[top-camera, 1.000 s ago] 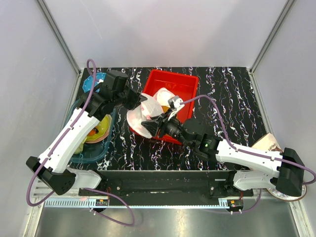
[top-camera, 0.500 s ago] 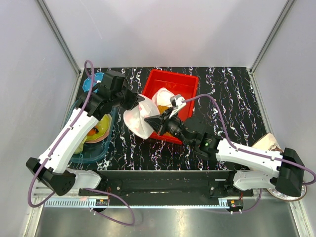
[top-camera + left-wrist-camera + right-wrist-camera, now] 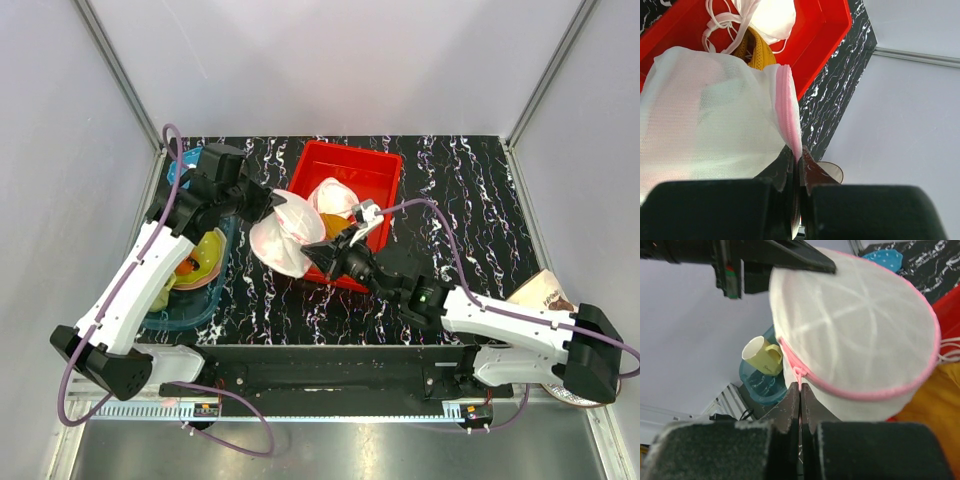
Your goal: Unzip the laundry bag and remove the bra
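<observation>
The laundry bag [image 3: 283,240] is a round white mesh pouch with pink zipper edging, held in the air between the teal bin and the red bin. My left gripper [image 3: 268,207] is shut on its pink edge [image 3: 787,107], and the jaws pinch the edging in the left wrist view [image 3: 797,157]. My right gripper [image 3: 312,256] is shut on the pink zipper pull [image 3: 799,376] at the bag's lower rim [image 3: 855,335]. The zipper line looks closed. The bra is hidden; no plain pink garment shows through the mesh.
The red bin [image 3: 378,165] behind the bag holds a mustard-yellow cloth [image 3: 758,50] and a white piece with thin straps [image 3: 771,17]. A teal bin [image 3: 192,302] at the left holds a yellow cup [image 3: 760,356]. A blue dotted item [image 3: 885,260] lies at the back left.
The bag has shifted a little left and back with my left gripper. My right gripper has moved slightly left and nearer, and has now closed on the zipper pull.
</observation>
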